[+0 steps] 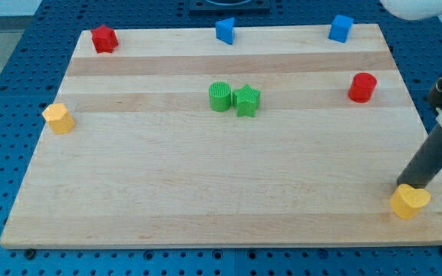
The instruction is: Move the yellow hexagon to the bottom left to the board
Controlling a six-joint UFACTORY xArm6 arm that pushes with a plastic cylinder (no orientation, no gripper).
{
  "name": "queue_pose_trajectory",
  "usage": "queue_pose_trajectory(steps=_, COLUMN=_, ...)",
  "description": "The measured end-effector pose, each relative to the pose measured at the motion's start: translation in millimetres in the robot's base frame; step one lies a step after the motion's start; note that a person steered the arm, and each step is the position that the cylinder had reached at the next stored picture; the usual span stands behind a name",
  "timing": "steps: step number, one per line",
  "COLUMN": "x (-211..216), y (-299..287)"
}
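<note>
The yellow hexagon [58,118] sits at the board's left edge, about halfway up. My tip [407,186] is far from it, at the view's bottom right. It stands right behind a yellow heart-shaped block [410,202], touching or almost touching it. The dark rod rises from there up to the right edge of the view.
The wooden board [206,192] lies on a blue perforated table. A green cylinder [220,96] and a green star [246,100] touch near the middle. A red block [104,38], two blue blocks [225,31] [341,28] line the top edge. A red cylinder [362,87] is at the right.
</note>
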State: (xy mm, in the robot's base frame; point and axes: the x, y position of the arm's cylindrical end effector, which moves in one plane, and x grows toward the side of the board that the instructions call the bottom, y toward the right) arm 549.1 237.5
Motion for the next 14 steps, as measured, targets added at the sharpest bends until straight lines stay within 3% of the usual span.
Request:
queue_pose_trajectory(steps=2, x=-46.2, y=-60.7)
queue_pose_trajectory(steps=3, x=-46.3, y=-99.3)
queue_pose_trajectory(steps=10, x=-29.7, y=-226.4)
queue_pose_trajectory(steps=14, x=-22.3, y=-253.9)
